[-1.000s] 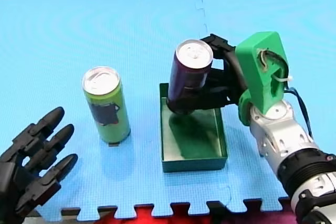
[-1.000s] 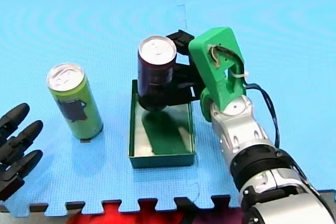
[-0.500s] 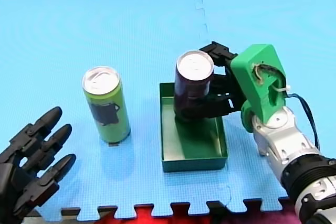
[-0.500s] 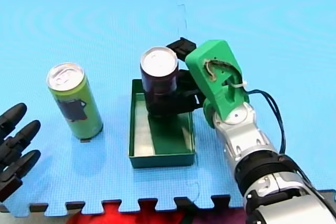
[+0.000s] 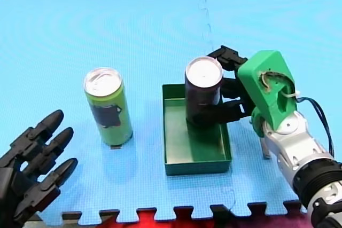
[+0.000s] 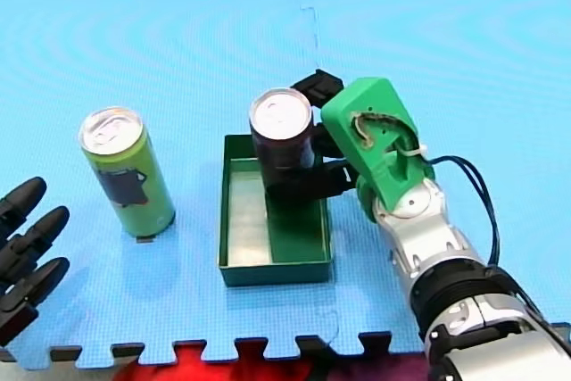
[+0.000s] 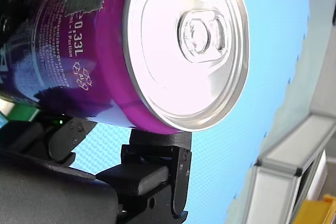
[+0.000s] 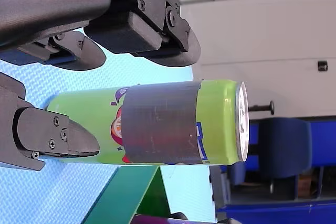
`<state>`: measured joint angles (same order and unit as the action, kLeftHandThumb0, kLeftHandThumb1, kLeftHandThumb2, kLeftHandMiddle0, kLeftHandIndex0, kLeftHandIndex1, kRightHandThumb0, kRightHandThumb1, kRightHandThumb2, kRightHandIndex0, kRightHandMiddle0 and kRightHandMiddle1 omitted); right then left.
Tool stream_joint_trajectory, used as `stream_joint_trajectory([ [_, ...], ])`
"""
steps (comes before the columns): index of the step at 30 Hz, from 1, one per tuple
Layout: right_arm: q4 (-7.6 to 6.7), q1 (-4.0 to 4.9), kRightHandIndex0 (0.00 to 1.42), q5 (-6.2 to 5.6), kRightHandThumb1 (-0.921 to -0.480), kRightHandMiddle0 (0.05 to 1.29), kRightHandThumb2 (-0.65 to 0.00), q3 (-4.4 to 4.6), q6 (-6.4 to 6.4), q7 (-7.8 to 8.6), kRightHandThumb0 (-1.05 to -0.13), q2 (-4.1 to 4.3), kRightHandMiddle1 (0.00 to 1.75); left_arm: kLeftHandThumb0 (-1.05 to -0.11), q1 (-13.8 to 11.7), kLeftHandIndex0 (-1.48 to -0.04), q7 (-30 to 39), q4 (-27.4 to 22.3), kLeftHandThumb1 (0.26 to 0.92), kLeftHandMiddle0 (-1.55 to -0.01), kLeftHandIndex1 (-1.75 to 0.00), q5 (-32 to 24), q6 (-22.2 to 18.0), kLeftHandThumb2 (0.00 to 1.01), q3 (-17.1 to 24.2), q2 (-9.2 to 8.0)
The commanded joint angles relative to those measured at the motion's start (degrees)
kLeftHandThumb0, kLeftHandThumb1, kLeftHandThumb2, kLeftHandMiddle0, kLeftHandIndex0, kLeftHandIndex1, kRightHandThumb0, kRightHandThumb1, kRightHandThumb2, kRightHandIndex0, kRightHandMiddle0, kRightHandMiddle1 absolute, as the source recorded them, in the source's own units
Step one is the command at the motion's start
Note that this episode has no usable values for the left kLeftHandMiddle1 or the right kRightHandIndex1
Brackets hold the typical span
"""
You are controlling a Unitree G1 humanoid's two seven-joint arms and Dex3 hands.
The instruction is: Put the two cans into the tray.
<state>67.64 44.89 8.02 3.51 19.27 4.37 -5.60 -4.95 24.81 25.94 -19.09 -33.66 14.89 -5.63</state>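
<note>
A purple can (image 5: 203, 92) stands upright in the far right part of the green tray (image 5: 179, 138). My right hand (image 5: 230, 86) is shut on it from the right, black fingers (image 5: 227, 57) wrapped around its side. Those fingers hide the can's base, so contact with the tray floor is unclear. In the first wrist view the purple can (image 7: 178, 45) shows its silver top, with a finger (image 7: 152, 171) pressed against it. A green can (image 5: 108, 105) stands on the blue mat left of the tray, and the green can (image 8: 168, 121) appears beyond black fingers in the second wrist view. My left hand (image 5: 37, 164) is at the near left, apart from it.
The blue foam mat (image 5: 133, 30) stretches wide behind the cans and tray. Its jagged front edge (image 5: 160, 214) runs just in front of the tray, with red floor beyond it.
My right hand has lowered the purple can into the tray, shifting it slightly right and from tilted to upright. The green can and left hand have barely moved.
</note>
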Motion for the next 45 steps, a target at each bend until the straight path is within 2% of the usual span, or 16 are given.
stream_joint_trajectory([
  [1, 0.05, 0.3, 0.95, -0.11, -0.791, 0.59, -0.017, -0.15, 0.75, -0.2, -0.153, 0.41, 1.75, -1.048, 0.0, -0.56, 0.1, 0.2, 0.921, -0.45, 0.0, -0.1, -0.4, 0.2, 0.2, -0.2],
  [8, 0.4, -0.04, 0.95, 0.13, -0.789, 0.6, -0.017, -0.07, 0.65, -0.95, -0.154, 0.7, 1.75, -1.048, -0.7, -0.56, 0.0, -1.0, 0.921, -0.45, 0.0, -0.1, -0.2, 0.2, 0.1, -0.2],
  [14, 1.57, -0.53, 0.95, -0.14, -0.788, 0.61, -0.016, -0.52, 1.04, -1.29, -0.157, 1.06, 1.75, -1.048, -1.1, -0.56, -0.1, -1.8, 0.921, -0.45, 0.0, -0.2, 0.1, 0.21, 0.1, -0.11],
  [20, 2.01, -0.75, 0.95, -0.44, -0.787, 0.61, -0.016, -0.91, 0.97, -1.54, -0.159, 0.94, 1.75, -1.048, -1.7, -0.56, -0.4, -2.9, 0.921, -0.45, 0.0, -0.3, 0.7, 0.21, -0.1, 0.12],
  [29, 2.4, -1.43, 0.95, -1.33, -0.786, 0.62, -0.016, -1.61, 1.85, -1.2, -0.161, 0.63, 1.75, -1.048, -2.2, -0.56, -0.7, -4.1, 0.921, -0.45, 0.0, -0.4, 1.4, 0.2, -0.3, 0.43],
  [35, 2.63, -1.7, 0.96, -1.47, -0.786, 0.62, -0.016, -1.89, 2.3, -0.98, -0.164, 0.45, 1.75, -1.048, -2.6, -0.55, -1.2, -5.3, 0.921, -0.45, 0.0, -0.3, 2.2, 0.2, -0.5, 0.51],
  [45, 2.6, -1.58, 0.96, -1.19, -0.785, 0.63, -0.016, -1.89, 2.11, -1.3, -0.167, 0.32, 1.75, -1.048, -3.3, -0.54, -2.0, -6.8, 0.921, -0.44, 0.0, 0.0, 3.2, 0.19, -1.0, 0.79],
])
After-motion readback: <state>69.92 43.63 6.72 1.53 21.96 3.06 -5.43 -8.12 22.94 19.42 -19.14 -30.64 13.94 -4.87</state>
